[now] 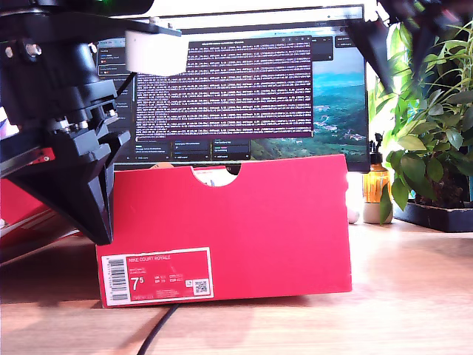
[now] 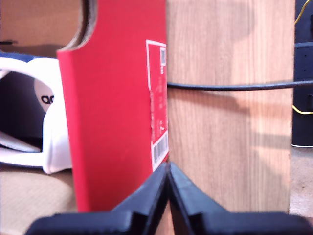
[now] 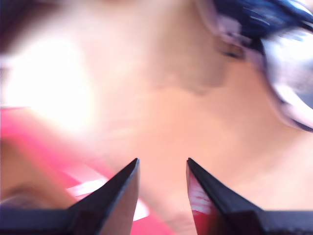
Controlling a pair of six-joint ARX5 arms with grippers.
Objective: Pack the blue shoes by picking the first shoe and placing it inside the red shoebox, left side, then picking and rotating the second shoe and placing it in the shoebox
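The red shoebox stands on the wooden table in the middle of the exterior view, its labelled front wall facing the camera. The white size label sits at about 7 o'clock on that wall, and a half-round notch cuts the top edge at 12 o'clock.

My first gripper hangs just outside the box's front wall, above the label end. Its jaws are pressed together with nothing between them. In the first wrist view one blue shoe lies inside the box, its white and navy parts showing past the wall's edge.

A black cable runs across the table from the box's foot.

My second gripper has its jaws parted by a moderate gap and holds nothing. Its view is heavily blurred; the dark blue and white shape is probably the other shoe, clear of the jaws.

A monitor stands behind the box, and a potted plant at 3 o'clock.
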